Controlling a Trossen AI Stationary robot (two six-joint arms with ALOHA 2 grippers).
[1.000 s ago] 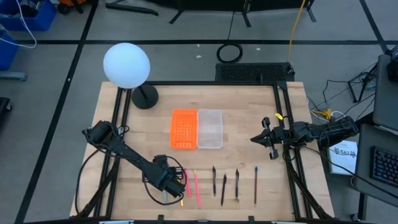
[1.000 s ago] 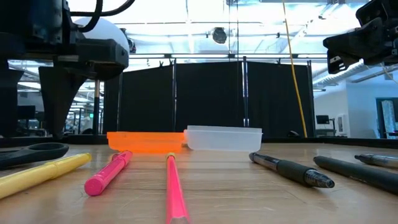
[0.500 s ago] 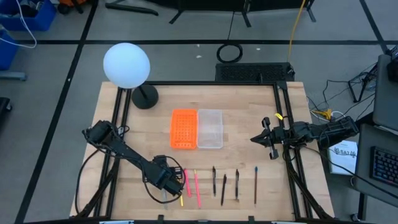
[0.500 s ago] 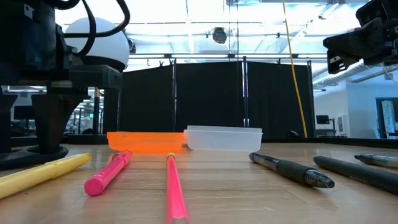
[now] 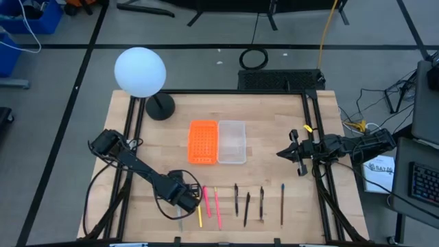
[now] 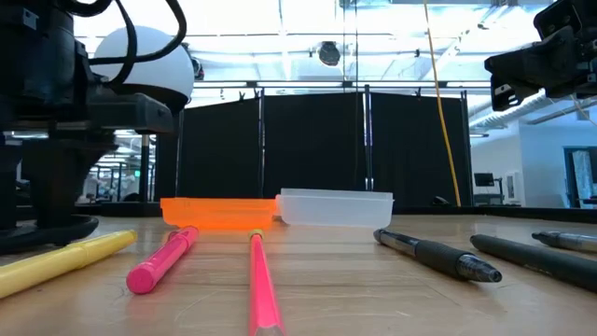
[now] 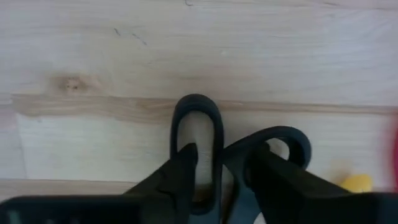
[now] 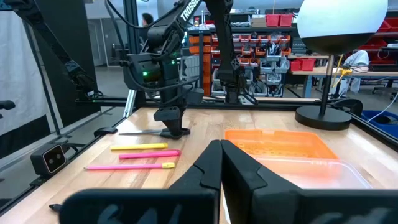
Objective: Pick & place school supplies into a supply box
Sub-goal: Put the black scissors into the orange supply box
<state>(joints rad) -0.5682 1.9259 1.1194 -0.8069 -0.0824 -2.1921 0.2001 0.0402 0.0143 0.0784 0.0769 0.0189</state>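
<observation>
The black-handled scissors (image 7: 196, 109) lie flat near the table's near-left corner, their blade (image 5: 180, 217) pointing at the near edge. My left gripper (image 7: 221, 168) stands on their handle loops, closing on them. To their right, in a row on the wood, lie a yellow pen (image 5: 199, 217), two pink pens (image 5: 207, 202) (image 5: 218, 209) and several dark pens (image 5: 247, 208). The clear supply box (image 5: 232, 142) stands mid-table. My right gripper (image 5: 291, 152) hovers shut near the right edge. My left gripper comes down from above onto the scissors' handle end. One finger (image 7: 185, 163) stands inside the long loop and the other (image 7: 267, 177) beside the second loop, with the loop's inner wall (image 7: 217, 152) between them. The scissors lie flat on the table.
An orange perforated tray (image 5: 202, 142) touches the clear box's left side. A white globe lamp (image 5: 140, 71) on a black base (image 5: 159, 106) stands at the far left. Black frame rails run along the table's left and right edges. Bare wood lies between the trays and the pens.
My left gripper has come down onto the scissors' handles and shifted slightly toward the table's left edge. The scissors and pens have stayed where they were.
</observation>
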